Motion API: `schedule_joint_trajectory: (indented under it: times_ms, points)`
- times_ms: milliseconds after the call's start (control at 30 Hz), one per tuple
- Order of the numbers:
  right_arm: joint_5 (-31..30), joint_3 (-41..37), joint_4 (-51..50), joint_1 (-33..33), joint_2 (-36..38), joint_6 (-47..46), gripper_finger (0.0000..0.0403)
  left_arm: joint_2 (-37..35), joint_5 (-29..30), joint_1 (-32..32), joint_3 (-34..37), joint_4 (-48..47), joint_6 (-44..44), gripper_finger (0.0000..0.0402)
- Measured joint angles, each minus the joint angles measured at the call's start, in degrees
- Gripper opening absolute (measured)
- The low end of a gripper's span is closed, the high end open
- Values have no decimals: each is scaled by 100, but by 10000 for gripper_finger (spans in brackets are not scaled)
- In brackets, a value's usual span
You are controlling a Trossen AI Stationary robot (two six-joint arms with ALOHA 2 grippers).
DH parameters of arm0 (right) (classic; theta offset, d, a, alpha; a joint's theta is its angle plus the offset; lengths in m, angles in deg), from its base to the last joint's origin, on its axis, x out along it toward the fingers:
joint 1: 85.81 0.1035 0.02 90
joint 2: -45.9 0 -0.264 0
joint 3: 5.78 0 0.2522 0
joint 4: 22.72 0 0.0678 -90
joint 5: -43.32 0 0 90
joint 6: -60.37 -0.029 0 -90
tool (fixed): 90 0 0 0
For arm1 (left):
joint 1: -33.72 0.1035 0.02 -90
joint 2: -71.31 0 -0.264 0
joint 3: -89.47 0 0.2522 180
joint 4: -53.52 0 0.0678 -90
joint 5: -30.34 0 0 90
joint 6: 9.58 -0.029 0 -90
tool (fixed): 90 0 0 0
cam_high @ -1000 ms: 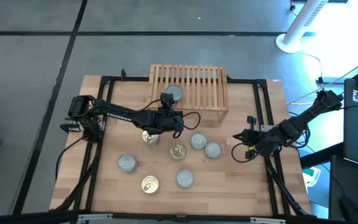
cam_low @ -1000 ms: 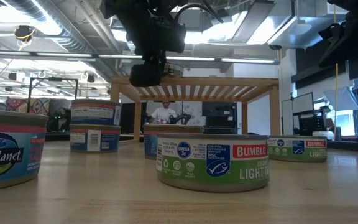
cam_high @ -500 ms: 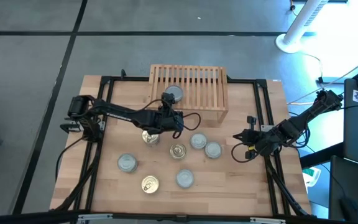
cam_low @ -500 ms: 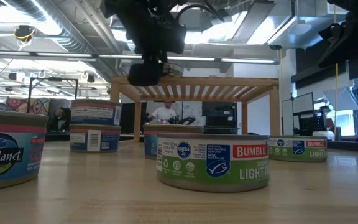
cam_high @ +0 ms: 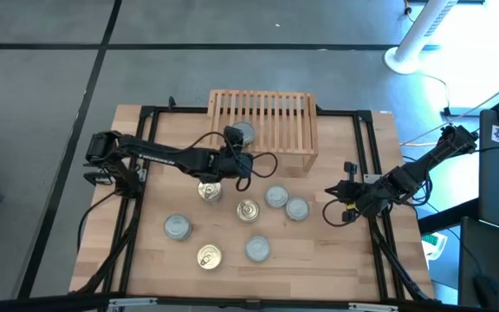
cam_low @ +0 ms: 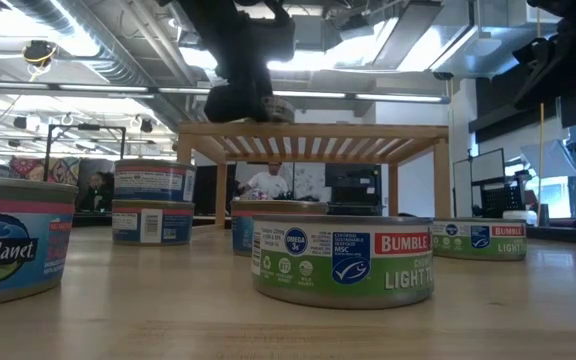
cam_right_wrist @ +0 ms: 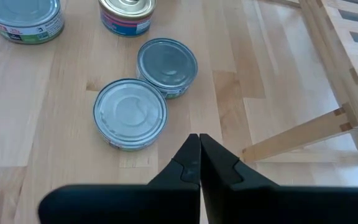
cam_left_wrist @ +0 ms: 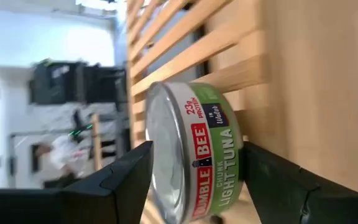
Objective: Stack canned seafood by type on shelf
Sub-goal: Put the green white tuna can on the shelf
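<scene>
Left gripper (cam_left_wrist: 194,180) over the shelf (cam_high: 271,117), jaws apart either side of a silver-topped tuna tin (cam_left_wrist: 188,149) resting on slats, probably freshly set down; right gripper (cam_right_wrist: 199,163) idle, jaws together

Left gripper (cam_high: 235,149) spans a silver tin (cam_high: 243,132) on the shelf (cam_high: 275,121); bare slats lie open beyond it; a gold tin (cam_high: 209,190) crowds the table beneath its wrist.
</scene>
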Motion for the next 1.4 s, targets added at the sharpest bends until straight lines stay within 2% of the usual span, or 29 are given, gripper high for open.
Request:
schedule_joint_trajectory:
  times_ms: [133,600,867,1400]
  points:
    - [101,0,2,0,0,0,1,-31,-277,108,-11,-130,156,237]
    - [99,0,33,0,0,0,1,-380,-389,148,9,-76,119,237]
    - [99,0,37,0,0,0,1,-374,-1099,238,9,-78,253,237]
    - [145,0,39,0,0,0,1,-376,-1544,555,7,-37,381,237]
